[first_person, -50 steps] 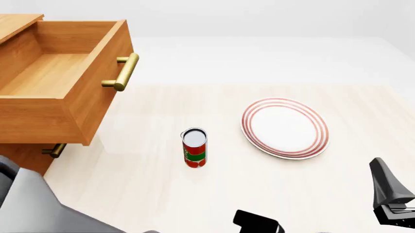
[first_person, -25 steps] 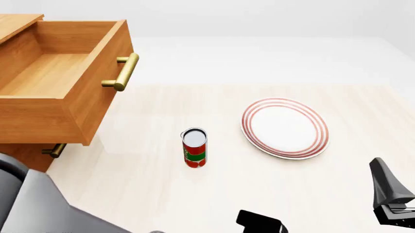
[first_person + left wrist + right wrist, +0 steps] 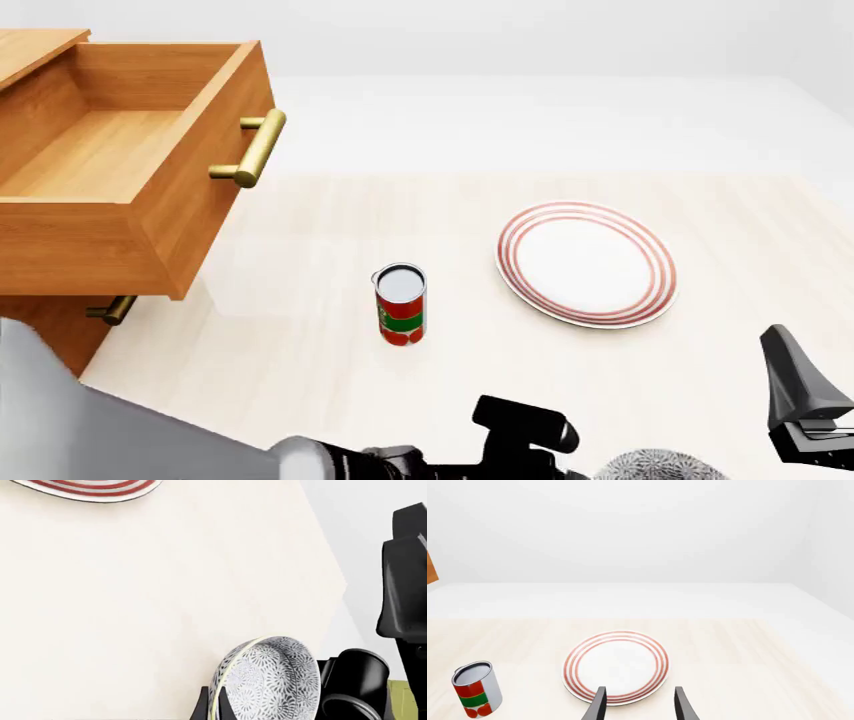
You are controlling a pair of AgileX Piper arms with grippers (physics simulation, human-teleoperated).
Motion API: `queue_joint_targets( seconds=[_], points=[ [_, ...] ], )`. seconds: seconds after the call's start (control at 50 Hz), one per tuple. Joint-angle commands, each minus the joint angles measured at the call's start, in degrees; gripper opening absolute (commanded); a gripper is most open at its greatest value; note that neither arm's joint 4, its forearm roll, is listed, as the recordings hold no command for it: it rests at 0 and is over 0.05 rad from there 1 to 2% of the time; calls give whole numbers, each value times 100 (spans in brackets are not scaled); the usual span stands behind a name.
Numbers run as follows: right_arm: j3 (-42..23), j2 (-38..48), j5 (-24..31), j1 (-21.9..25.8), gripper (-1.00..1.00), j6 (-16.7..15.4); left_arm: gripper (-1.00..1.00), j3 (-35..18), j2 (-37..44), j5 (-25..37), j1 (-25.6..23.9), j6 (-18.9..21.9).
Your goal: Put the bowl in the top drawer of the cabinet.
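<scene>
The bowl (image 3: 267,682), white with a fine dark floral pattern, stands tilted on edge in the left wrist view, its rim pinched between the dark fingers of my left gripper (image 3: 215,709), which is shut on it. In the front view only the top of the bowl (image 3: 661,467) shows at the bottom edge, beside the left arm (image 3: 334,462). The cabinet's top drawer (image 3: 160,215) is pulled open at the left and holds nothing; its brass handle (image 3: 254,148) faces the table. My right gripper (image 3: 639,705) is open above the table, holding nothing.
A white plate with red rings (image 3: 585,263) lies right of centre. A red and green can (image 3: 400,305) stands upright between it and the cabinet. The lower drawer's handle (image 3: 114,308) peeks out under the open drawer. The right arm (image 3: 805,405) sits at the right edge.
My left arm has come further up into the front view from the bottom edge, and the bowl's top has come into sight there. The right arm, plate and can have not moved.
</scene>
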Motion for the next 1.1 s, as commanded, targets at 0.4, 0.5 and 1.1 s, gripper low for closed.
queue_joint_targets(
  seconds=[0.4, 0.5, 1.1],
  points=[
    [2, -26, 22, 0, 100, -1, -100, 113, -790, 694, 621, 283],
    [2, -23, 21, -1, 100, -2, -100, 119, -865, 744, 679, 314],
    [2, -27, 22, 1, 100, -2, -100, -12, -1713, 1549, 1056, 707]
  ],
)
